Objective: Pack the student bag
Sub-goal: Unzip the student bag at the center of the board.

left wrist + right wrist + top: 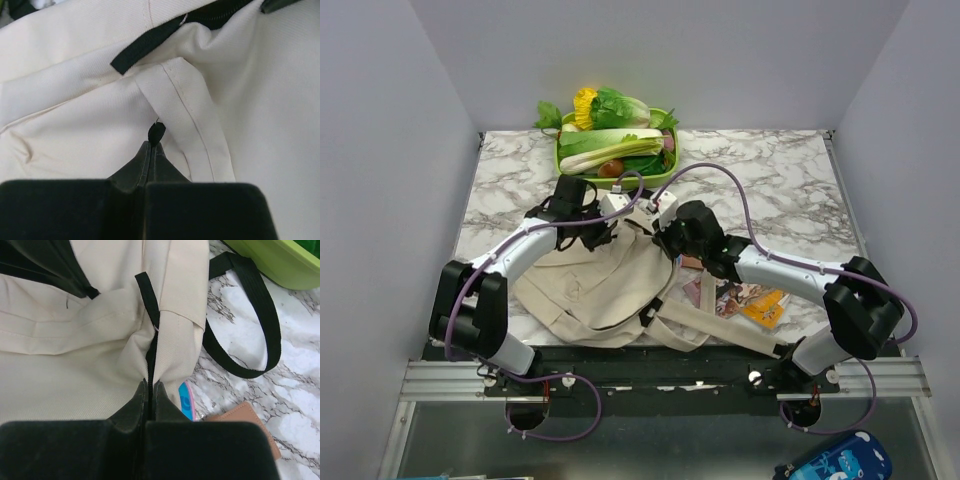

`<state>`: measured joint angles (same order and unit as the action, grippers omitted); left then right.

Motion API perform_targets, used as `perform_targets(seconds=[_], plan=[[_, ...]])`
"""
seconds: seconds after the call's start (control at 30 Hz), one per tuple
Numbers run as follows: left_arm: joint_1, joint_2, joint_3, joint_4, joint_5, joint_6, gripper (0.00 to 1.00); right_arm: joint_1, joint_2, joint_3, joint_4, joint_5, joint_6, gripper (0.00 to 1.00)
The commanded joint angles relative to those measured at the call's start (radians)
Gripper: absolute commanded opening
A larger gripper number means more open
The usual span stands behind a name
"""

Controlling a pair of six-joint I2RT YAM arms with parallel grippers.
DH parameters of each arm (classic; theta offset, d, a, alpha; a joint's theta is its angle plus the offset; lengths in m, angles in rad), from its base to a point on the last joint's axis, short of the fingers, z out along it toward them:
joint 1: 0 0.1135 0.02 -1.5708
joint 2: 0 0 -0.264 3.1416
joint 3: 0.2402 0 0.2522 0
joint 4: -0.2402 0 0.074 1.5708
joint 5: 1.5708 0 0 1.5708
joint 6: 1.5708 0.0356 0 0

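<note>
The beige canvas student bag (595, 290) lies on the marble table in front of both arms, with its long straps (720, 330) trailing to the right. My left gripper (608, 218) is at the bag's top edge. In the left wrist view it (151, 145) is shut on a small black zipper pull (157, 132) against the cream fabric (75, 125). My right gripper (667, 236) is at the bag's top right. In the right wrist view it (151, 383) is shut on the bag's black zipper seam (152, 340), pinching the fabric.
A green tray (563, 152) of toy vegetables stands at the back, its rim also in the right wrist view (280, 265). Books (752, 300) lie right of the bag. A black carry loop (262, 325), a blue-pink item (186, 401) and a tan item (247, 422) lie beside it.
</note>
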<state>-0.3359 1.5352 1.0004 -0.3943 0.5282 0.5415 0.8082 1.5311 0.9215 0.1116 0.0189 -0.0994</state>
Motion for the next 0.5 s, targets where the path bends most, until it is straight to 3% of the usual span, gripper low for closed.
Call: perform_targets(seconds=[0.0, 0.3, 0.47], plan=[[0.006, -0.082, -0.02, -0.021, -0.094, 0.028, 0.0, -0.047, 0.003, -0.021, 0.037, 0.058, 0.036, 0.01], [0.043, -0.159, -0.108, -0.092, -0.152, 0.077, 0.0, -0.063, 0.015, -0.026, 0.023, 0.09, 0.075, 0.01], [0.049, -0.187, -0.157, -0.029, -0.133, 0.046, 0.0, -0.063, 0.021, -0.029, 0.056, -0.002, 0.076, 0.01]])
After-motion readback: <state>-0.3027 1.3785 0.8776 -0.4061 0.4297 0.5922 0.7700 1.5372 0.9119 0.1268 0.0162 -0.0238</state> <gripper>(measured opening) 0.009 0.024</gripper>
